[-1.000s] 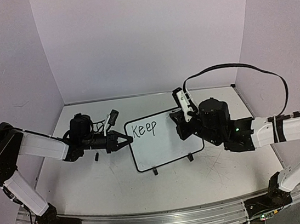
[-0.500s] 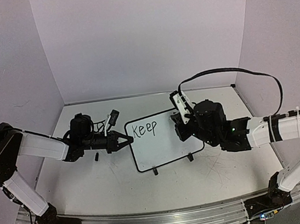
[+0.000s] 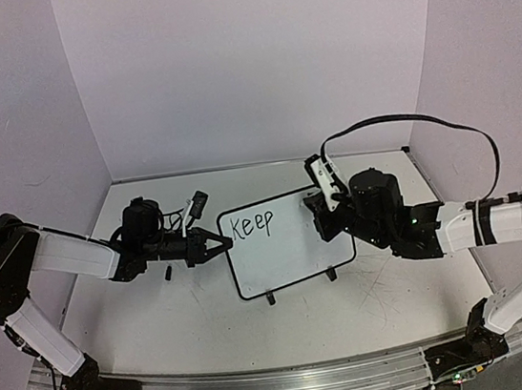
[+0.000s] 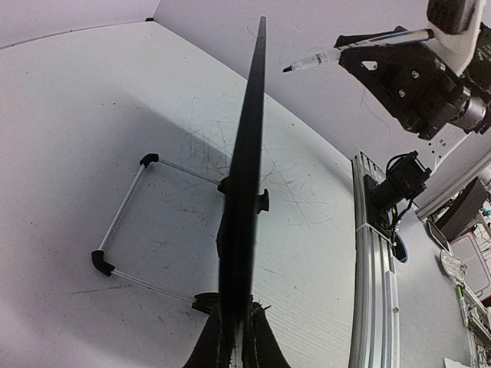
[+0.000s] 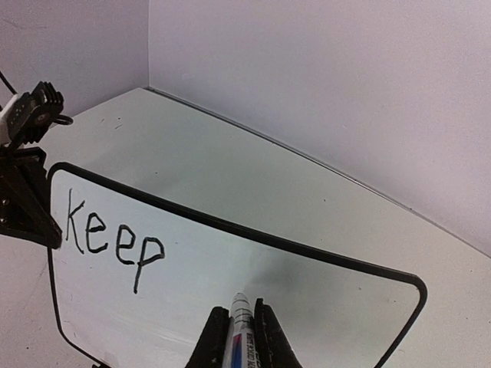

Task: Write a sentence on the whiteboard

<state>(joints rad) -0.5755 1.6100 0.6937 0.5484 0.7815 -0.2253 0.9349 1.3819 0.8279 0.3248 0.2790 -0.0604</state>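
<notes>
The left gripper (image 3: 221,244) clamps the small black-framed whiteboard (image 3: 289,259), its black lettering (image 3: 252,225) reading "Keep", as the right gripper (image 5: 238,308) pinches a slim white marker pen (image 4: 349,50).

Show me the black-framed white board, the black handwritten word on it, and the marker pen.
small white board with thin black frame (image 3: 291,258): top external view, bare white face.
black handwritten word "Keep" (image 5: 121,247): right wrist view, middle letters.
slim white-barrelled marker pen (image 5: 242,330): right wrist view, barrel behind its tip.
</notes>
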